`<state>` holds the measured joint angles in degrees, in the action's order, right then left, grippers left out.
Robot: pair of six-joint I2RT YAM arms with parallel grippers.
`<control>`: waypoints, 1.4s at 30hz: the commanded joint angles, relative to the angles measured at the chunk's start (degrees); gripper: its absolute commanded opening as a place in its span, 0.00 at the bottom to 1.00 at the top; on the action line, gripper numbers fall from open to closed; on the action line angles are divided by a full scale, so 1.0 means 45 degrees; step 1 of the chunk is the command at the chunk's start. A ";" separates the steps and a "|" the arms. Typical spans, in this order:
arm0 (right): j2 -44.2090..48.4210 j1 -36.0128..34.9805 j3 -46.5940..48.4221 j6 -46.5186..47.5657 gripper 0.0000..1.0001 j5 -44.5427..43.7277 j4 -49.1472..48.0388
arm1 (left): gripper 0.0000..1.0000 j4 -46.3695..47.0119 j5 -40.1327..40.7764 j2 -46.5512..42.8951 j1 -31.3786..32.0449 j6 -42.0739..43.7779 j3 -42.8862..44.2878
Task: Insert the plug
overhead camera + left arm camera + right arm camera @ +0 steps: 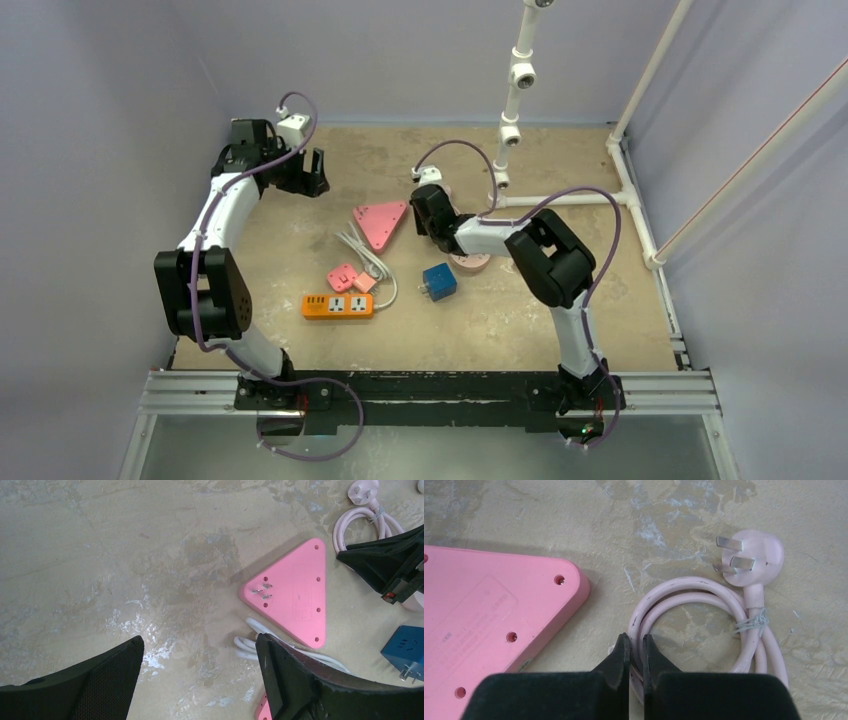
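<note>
Beige table, right hand pinching cord (pink)

On my worktop I count three socket units: one orange power strip, one pink triangular socket block and one round pink socket. Two bundled cords: one white cord, one pale pink cord. Two small pink adapters, one blue cube adapter.

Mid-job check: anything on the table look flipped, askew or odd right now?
Yes. The pink triangular adapter lies face down, its screw holes and metal prongs facing up. Also, the right gripper is shut on the coiled pink cord, not on its plug head.
</note>
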<state>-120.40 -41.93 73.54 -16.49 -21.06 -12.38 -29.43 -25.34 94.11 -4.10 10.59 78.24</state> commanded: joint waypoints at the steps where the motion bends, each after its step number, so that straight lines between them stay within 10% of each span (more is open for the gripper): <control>1: 0.0531 -0.0018 0.0691 -0.0152 0.00 -0.0137 0.0860 | 0.82 0.0344 -0.0302 -0.0020 0.0031 -0.0360 0.0552; 24: 1.1723 -0.0108 -0.4481 -0.5234 0.00 -0.1111 0.4943 | 0.80 0.0313 -0.0672 -0.0603 0.0493 -0.0673 0.0514; 42: 1.1073 -0.0112 -0.4288 -0.6228 0.00 -0.0118 0.6178 | 0.79 0.0294 -0.0766 -0.1254 0.1885 -0.0706 0.0019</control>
<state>-72.75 -42.33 53.65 -43.18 -22.50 16.03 -29.21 -27.31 91.79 3.46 8.05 79.09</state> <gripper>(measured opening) 0.034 0.794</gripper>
